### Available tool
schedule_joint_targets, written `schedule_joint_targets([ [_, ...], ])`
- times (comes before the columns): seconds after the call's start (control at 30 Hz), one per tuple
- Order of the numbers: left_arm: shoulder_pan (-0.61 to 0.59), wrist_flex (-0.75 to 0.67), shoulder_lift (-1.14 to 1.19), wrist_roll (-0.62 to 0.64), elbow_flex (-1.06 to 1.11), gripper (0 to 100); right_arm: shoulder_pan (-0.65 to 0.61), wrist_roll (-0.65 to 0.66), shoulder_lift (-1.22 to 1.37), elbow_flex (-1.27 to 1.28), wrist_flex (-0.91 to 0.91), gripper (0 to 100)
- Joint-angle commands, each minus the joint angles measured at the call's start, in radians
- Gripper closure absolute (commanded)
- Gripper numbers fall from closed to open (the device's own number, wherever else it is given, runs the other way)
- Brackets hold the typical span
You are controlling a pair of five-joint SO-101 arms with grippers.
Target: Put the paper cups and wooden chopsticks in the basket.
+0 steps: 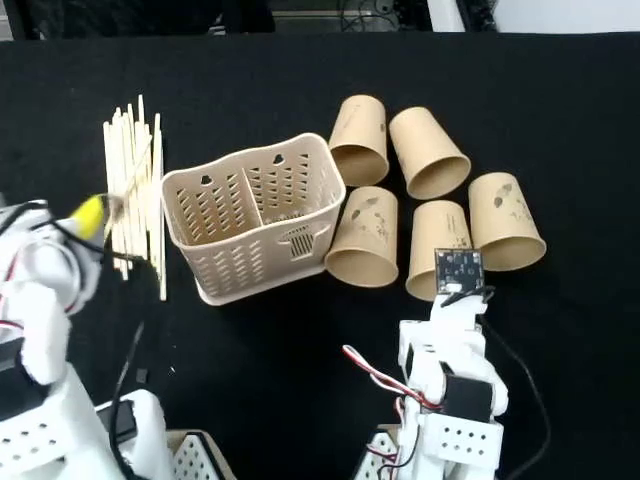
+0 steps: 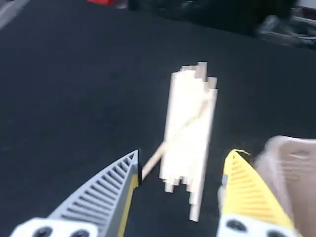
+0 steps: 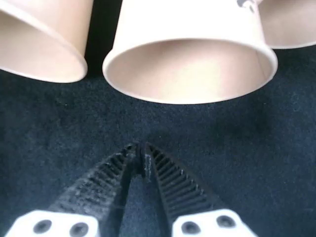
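Basket [image 1: 240, 265] sits between the 2 arms, 2 compartments, no cups or sticks in it. 5 paper cups [image 1: 500, 222] lie on their sides beyond the right gripper [image 3: 142, 149], whose fingers are pinched together on nothing. The nearest cup [image 3: 190, 54] is dead ahead of the tips, mouth facing them, neighbours close on both sides. Chopsticks [image 2: 190, 133] are nearer the left arm: left gripper [image 2: 182, 155] spread wide, the bundle still below and ahead of the fingers, long axis running straight away from them, so closing pinches across the width. 1 stray stick [image 2: 152, 159] angles out toward the grey finger. Basket wall is just outside the yellow finger [image 2: 247, 187], the likely snag on lift.
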Motion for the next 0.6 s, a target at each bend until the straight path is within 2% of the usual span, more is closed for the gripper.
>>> schedule_joint_targets([
  [0.0,-0.076,-0.104,0.046,-0.069,0.127,72,-0.011,-0.003,-0.067,-0.008,0.003,98.5],
  [0.1,-0.076,-0.218,0.169,-0.100,0.211,72,-0.011,-0.003,-0.067,-0.008,0.003,98.5],
  [0.23,-0.068,-0.324,0.408,-0.127,0.180,72,-0.012,-0.006,-0.067,-0.008,0.003,98.5],
  [0.37,-0.033,-0.318,0.666,-0.146,0.062,72,-0.012,-0.008,-0.067,-0.008,0.003,98.5],
  [0.57,-0.027,-0.209,0.922,-0.146,-0.102,72,-0.014,-0.008,-0.067,-0.008,0.003,98.5],
])
